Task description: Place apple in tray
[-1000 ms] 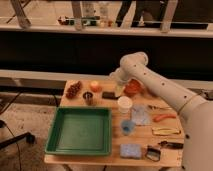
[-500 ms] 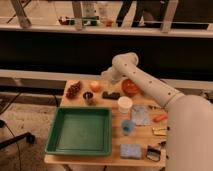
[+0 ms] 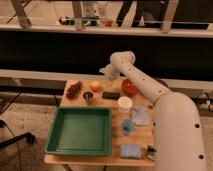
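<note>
The apple (image 3: 95, 86), small and yellow-orange, sits on the wooden table near its back edge, between a dark red grape bunch (image 3: 74, 90) and my gripper. The green tray (image 3: 56, 131) lies on the front left of the table and has nothing in it. My arm bends over the back of the table, and the gripper (image 3: 108, 87) points down just to the right of the apple, close to it. It does not touch the apple.
An orange-red bowl (image 3: 130, 87) stands right of the gripper. A small dark cup (image 3: 88, 96), a white cup (image 3: 125, 104), a blue-white packet (image 3: 141, 115), a blue cup (image 3: 128, 126) and a blue sponge (image 3: 131, 150) lie around the tray's right side.
My arm has swung left across the back of the table, bringing the gripper from near the bowl to beside the apple. The objects have not moved.
</note>
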Motion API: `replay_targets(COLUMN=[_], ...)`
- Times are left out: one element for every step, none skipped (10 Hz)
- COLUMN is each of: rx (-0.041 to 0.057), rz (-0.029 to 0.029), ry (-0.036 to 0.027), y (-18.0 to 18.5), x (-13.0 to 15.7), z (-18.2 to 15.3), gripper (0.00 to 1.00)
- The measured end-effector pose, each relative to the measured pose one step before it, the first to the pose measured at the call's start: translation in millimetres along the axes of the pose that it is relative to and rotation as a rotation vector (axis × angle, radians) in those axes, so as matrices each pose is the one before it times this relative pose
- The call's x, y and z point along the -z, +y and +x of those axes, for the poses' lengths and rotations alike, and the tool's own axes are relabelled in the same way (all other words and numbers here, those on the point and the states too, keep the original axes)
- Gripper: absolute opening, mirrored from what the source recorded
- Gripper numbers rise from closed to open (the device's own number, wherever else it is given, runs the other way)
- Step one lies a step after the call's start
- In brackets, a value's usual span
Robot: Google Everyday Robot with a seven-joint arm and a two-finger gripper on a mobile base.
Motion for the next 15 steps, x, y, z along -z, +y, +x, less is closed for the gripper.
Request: replay_targets(rx=[-0.01094, -0.00280, 0.00114, 0.00541, 0.00648, -0.00036, -0.00262, 0.00040, 0.00123, 0.00110, 0.00064, 0.00615, 0.01214, 0.02614, 0.02009], rz=[0.00318, 0.00133, 0.00381, 0.00331, 0.00041, 0.00020, 0.00067, -0.00028, -0.00032, -0.00002, 0.00004, -0.00060, -0.00125, -0.00020, 0.00161], ry=[-0.00359, -0.00266, -0.00488, -0.00487, -0.00490, -0.00008, 0.00154, 0.00011, -0.00072, -0.00005, -0.00086, -0.00496, -0.00569, -0.01285, -0.00985], y=[0.44, 0.69, -0.14, 0.19, -1.78, 0.08, 0.77, 0.13, -0.31, -0.10, 0.30, 0.52, 0.31, -3.21, -4.67], x=[-5.98, -4.55, -4.18, -6.75, -3.93, 0.12, 1.02, -0.09, -0.44, -0.01, 0.21, -0.60, -1.63, -6.30, -6.15], z=[0.40, -1.01, -3.23, -4.39, -5.75, 0.18, 2.28, 0.05, -1.02, -0.18, 0.19, -1.12, -2.50, -10.77, -10.67], gripper=[0.80, 0.80, 0.80, 0.80, 0.80, 0.80, 0.80, 0.80, 0.80, 0.80, 0.80, 0.80, 0.80, 0.80, 0.80])
